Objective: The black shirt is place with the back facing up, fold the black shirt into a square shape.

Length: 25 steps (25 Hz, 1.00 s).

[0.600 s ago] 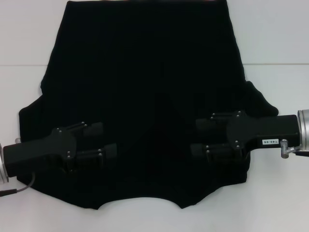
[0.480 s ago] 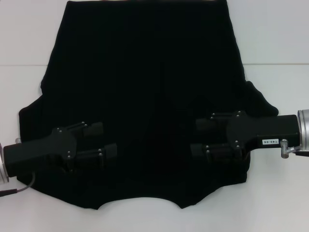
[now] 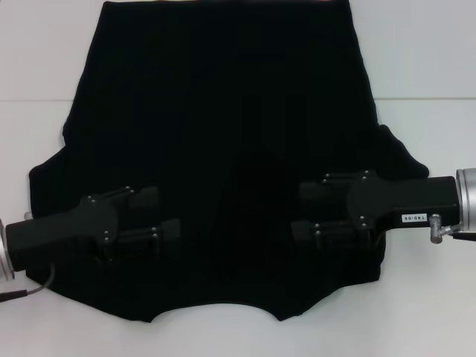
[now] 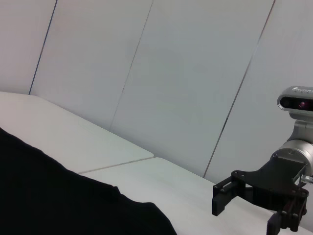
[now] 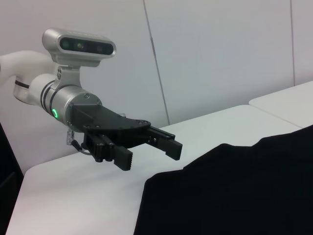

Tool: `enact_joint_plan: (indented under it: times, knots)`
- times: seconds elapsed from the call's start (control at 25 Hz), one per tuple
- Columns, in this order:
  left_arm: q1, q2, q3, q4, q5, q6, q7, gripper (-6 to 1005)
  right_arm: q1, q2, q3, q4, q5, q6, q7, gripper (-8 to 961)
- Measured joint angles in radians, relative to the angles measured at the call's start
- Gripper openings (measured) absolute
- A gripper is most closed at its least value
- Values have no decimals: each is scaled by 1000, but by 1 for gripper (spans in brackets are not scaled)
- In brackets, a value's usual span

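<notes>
1. The large plain black cloth T-shirt (image 3: 223,149) is lying spread flat on the white surface (image 3: 424,67).
2. My left tool (image 3: 158,214) is hovering released over its near left part.
3. My right tool (image 3: 303,210) is hovering released over its near right part.

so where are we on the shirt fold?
Early. Done: the black shirt lies spread on the white table; no fold shows. In hand: left gripper and right gripper, both open, are over its near half, holding nothing. Left: all the folds into a square.
</notes>
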Motion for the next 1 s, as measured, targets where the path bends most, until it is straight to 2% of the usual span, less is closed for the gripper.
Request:
enact_joint_plan:
  times: [0.16, 0.28, 0.6, 0.68, 0.8, 1.0]
  knots:
    - [-6, -1, -26, 0, -3, -43, -46, 875, 0, 1, 0, 0, 5, -3, 1, 787]
    - [-10, 0, -44, 7, -4, -98, -142, 875, 0, 2, 0, 0, 16, -9, 1, 787]
    - [-22, 24, -81, 40, 16, -234, -429, 876, 7, 15, -9, 2, 18, -21, 3, 787]
    - [-22, 28, -89, 58, 34, -277, -492, 876, 8, 16, -8, 5, 19, -21, 5, 787]
    - [-24, 46, -93, 93, 118, -385, -625, 876, 7, 16, -4, 7, 21, -20, 6, 788]
    - [-30, 48, -94, 129, 188, -465, -712, 875, 2, 18, -2, 5, 23, -22, 6, 788]
